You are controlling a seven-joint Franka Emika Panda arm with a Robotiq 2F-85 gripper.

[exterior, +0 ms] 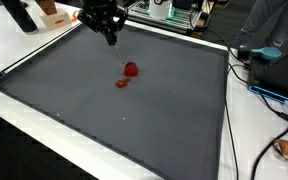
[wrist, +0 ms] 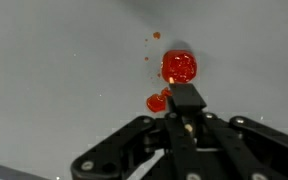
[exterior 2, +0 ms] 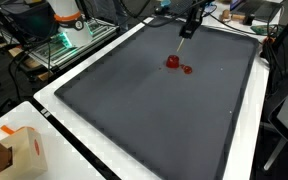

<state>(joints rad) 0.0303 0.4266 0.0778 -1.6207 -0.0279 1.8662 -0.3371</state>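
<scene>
A small round red object (exterior: 131, 70) (exterior 2: 172, 62) rests on the dark grey mat (exterior: 74, 115) (exterior 2: 144, 115), and a flatter red piece (exterior: 122, 83) (exterior 2: 187, 69) lies right beside it. My gripper (exterior: 111, 41) (exterior 2: 182, 34) hangs above the mat a short way from both, touching neither. In the wrist view my gripper (wrist: 184, 98) has its black fingers pressed together, shut, with a thin wooden stick held between them. There the red object (wrist: 179, 67) lies just beyond the tips, and the flat piece (wrist: 158, 101) sits to their left, with tiny red specks near it.
The mat covers a white table (exterior: 44, 150). A cardboard box (exterior 2: 14, 150) stands at one table corner. Cables (exterior: 269, 95) and a blue item (exterior: 266, 52) lie off the mat's side. Equipment (exterior 2: 69, 25) crowds the far edge.
</scene>
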